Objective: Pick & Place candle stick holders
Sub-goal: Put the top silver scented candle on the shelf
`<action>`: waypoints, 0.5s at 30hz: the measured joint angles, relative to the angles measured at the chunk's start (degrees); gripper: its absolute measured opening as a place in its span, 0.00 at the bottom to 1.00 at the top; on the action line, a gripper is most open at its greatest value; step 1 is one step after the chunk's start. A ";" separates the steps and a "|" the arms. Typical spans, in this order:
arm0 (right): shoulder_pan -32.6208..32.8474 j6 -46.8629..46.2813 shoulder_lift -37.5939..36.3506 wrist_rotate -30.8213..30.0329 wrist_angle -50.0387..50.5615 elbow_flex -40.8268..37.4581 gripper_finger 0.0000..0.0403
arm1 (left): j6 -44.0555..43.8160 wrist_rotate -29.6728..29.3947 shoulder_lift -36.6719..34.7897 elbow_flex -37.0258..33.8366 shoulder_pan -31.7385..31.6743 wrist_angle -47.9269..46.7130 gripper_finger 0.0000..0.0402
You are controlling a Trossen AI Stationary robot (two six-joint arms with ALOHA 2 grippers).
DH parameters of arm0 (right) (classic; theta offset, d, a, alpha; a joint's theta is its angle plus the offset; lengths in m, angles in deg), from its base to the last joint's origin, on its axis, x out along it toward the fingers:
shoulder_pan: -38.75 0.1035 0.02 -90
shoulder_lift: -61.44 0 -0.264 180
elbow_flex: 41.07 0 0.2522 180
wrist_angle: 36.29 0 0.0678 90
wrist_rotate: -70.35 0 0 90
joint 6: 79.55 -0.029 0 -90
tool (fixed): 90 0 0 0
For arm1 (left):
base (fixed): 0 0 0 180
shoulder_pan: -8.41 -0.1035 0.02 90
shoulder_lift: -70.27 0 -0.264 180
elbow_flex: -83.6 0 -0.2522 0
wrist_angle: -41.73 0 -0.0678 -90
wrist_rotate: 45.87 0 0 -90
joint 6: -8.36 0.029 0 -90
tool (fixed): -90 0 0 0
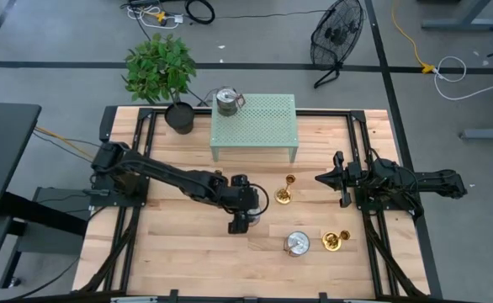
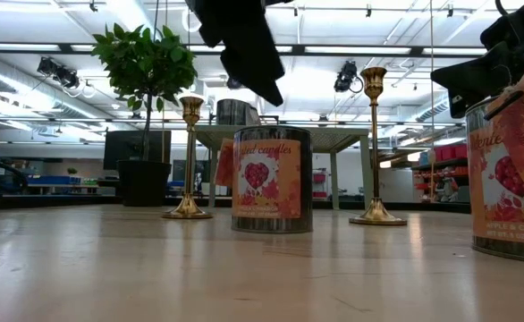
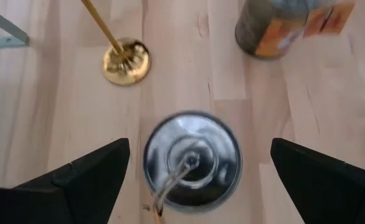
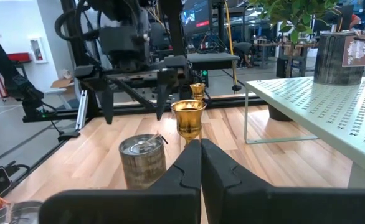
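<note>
Closest to the lens, the left gripper (image 3: 200, 148) hangs with its fingers spread wide over a silver-lidded tin (image 3: 220, 168), which sits squarely between them. That is not what we are after. The nearest candle stick holder (image 3: 126, 60) stands upright just beside that tin, its round brass base flat on the table (image 1: 188, 252) and its thin stem rising out of the wrist view.

From above, a second holder (image 1: 290, 179) stands on the other side of that tin, and a third holder (image 1: 335, 241) is further towards the right arm, beside another tin (image 1: 296, 244). The right gripper (image 1: 322, 178) waits at the right side of the table, fingers pressed together and holding nothing, pointing at the holders.

We judge the step in hand to be the approach for the first pick, and nothing is gripped yet. To do it well, we would shift the left gripper sideways off the tin until the stem sits centred between the fingers. We would then come down without brushing the tin and close on the stem low down, near the base. The holder looks tall and narrow, so an off-centre touch could tip it. We would lift straight up before travelling. Where it should go we cannot tell, though the green rack (image 1: 263, 126) behind is a likely spot.
</note>
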 joint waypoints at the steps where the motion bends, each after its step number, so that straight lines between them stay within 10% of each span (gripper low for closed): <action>1: 0.00 -0.01 0.00 0.00 0.01 0.01 0.01 | 0.33 -0.01 0.11 -0.03 0.03 -0.17 1.00; 15: -0.01 0.01 0.00 0.00 0.00 0.00 0.01 | 2.15 2.13 3.19 -0.05 -0.80 1.02 1.00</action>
